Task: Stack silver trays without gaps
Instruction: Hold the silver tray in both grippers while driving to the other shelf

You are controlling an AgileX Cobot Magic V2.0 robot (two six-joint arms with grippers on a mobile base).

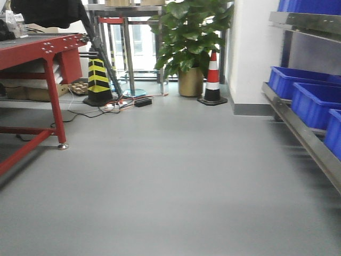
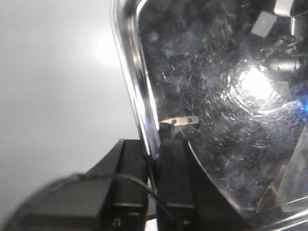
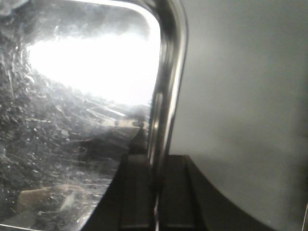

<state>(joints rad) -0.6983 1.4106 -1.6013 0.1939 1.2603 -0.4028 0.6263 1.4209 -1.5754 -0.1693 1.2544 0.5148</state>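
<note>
Your left claw (image 2: 153,153) is pinched almost fully closed on the rim (image 2: 129,62) of a silver tray (image 2: 216,106), with one finger on either side of the rolled edge. From that claw the tray's scratched face spreads toward 1 and 2 o'clock. The gripped rim runs on toward 11 to 12 o'clock, so that side lies nearly in line with the wrist.

Your right claw (image 3: 155,192) mirrors this. Its jaws are nipped tight on a rim, the tray's face lies toward 10 and 11 o'clock, and a rounded corner sits near 12.

Read it as probably one tray carried between the two arms by opposite sides, neither arm nearer than the other, though no view shows it whole. Both wrists point along the rim, not across it.

The tray to be nested into is nowhere visible. The front view shows floor and blue bins (image 1: 309,98) at 3 o'clock, so you cannot tell from here which way to lower it.
</note>
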